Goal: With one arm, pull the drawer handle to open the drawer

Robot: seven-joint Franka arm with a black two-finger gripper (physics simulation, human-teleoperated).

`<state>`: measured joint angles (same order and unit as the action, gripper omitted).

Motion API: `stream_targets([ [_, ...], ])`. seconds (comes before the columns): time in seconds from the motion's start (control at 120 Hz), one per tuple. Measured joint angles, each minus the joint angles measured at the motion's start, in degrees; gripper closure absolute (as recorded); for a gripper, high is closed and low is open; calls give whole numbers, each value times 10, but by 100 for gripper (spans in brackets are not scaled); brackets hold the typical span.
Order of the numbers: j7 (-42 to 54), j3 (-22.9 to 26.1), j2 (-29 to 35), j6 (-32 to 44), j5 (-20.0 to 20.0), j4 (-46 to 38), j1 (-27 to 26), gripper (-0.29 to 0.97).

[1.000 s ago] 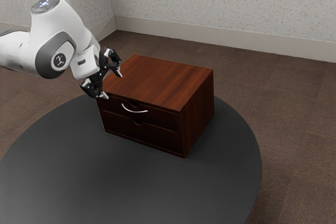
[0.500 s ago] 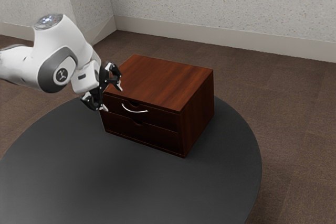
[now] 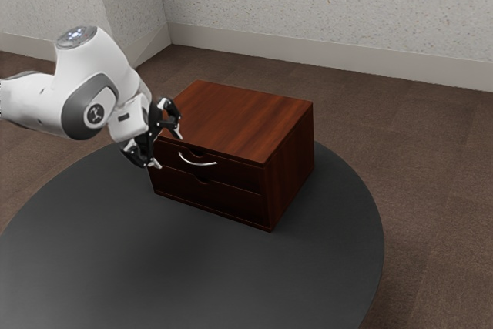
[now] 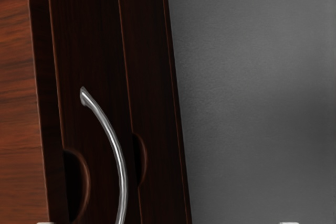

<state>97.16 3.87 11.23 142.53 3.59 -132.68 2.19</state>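
Dropped a bit lower, the tool [image 3: 157, 136] hangs spread at centre-left of the frame, right at the cabinet [image 3: 246, 117] front corner, just short of the drawer handle [image 3: 198, 162]. From the wrist, that handle curves across the flush top drawer [image 4: 89, 51], with grey tabletop [image 4: 252, 103] beside the cabinet.

drawer [image 3: 231, 171]: upper of two in dark reddish wood cabinet [image 3: 246, 117], shut flush. drawer handle [image 3: 198, 161]: curved silver bar, centred on drawer front, just ahead of the gripper's [image 3: 163, 142] spread jaws, untouched.
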Motion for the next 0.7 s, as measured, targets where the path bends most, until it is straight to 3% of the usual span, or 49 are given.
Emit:
stream_targets([
  [0.35, 1, 0, -31, 10, 13, 0, 0, 16],
  [0.7, -6, 0, -57, 41, 30, 3, 0, 43],
])
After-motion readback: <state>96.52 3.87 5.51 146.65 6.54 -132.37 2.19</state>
